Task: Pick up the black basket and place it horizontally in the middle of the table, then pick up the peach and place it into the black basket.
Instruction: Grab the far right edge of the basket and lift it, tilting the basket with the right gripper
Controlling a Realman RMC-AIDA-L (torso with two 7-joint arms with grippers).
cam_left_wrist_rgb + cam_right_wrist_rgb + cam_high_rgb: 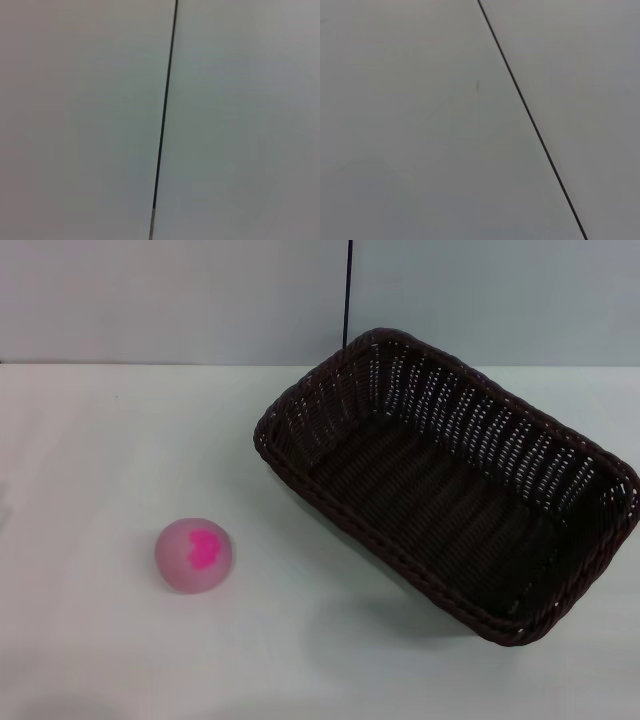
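The black basket point(450, 480), a large dark woven wicker rectangle, sits empty on the right half of the white table point(100, 440), turned at a diagonal with one corner toward the back and one toward the front right edge. The peach point(194, 555), a small pale pink ball with a magenta blotch, rests on the table to the basket's left, well apart from it. Neither gripper nor arm shows in the head view. Both wrist views show only a plain grey wall with a thin dark seam.
A grey wall point(150, 300) with a thin dark vertical seam point(347, 290) stands behind the table's far edge. The seam also shows in the left wrist view point(165, 115) and the right wrist view point(530, 115). Bare tabletop lies left of and in front of the peach.
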